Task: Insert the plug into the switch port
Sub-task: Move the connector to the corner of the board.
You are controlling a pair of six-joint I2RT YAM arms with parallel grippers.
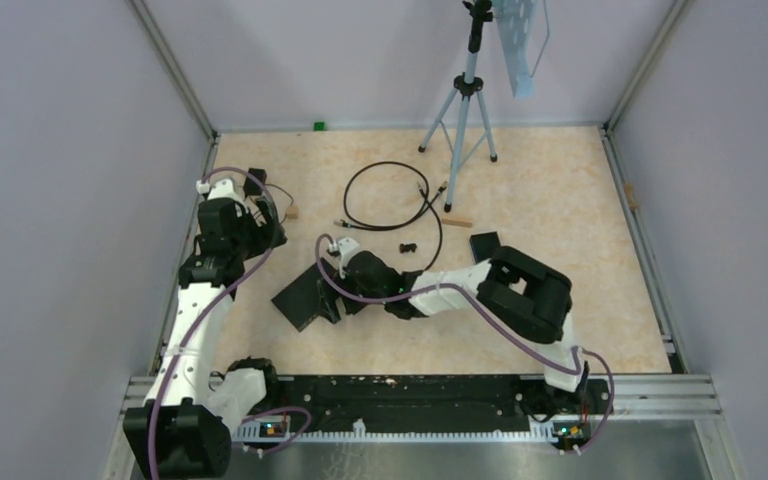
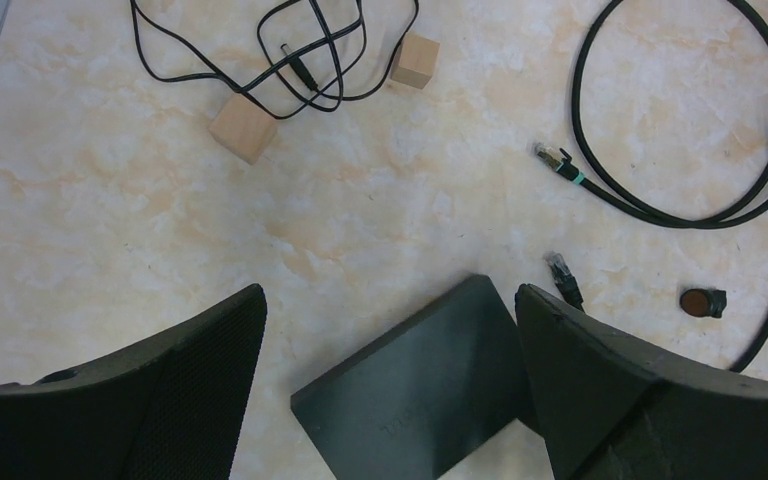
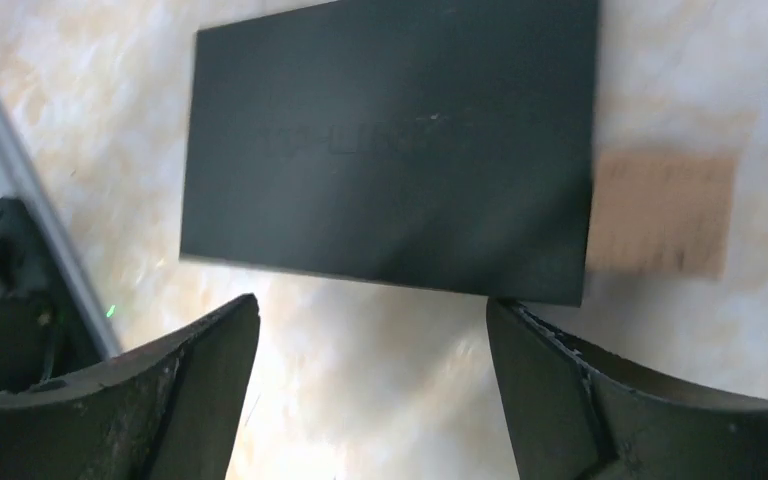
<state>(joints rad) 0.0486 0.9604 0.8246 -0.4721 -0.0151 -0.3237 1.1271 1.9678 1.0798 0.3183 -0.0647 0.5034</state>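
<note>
Marbled desk [image 1: 560,200]: black network switch [image 3: 390,150] flat below right jaws, wide, empty. Left jaws wide, empty. Ethernet plug [image 2: 564,277] beside switch.

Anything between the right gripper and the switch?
Nothing: only bare tabletop between the right gripper and the switch, per the right wrist view.

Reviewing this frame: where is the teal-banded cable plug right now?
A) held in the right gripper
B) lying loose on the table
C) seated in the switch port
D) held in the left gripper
B: the plug lies on the table, apart from the switch, and the left gripper and right gripper are both open and empty.
</note>
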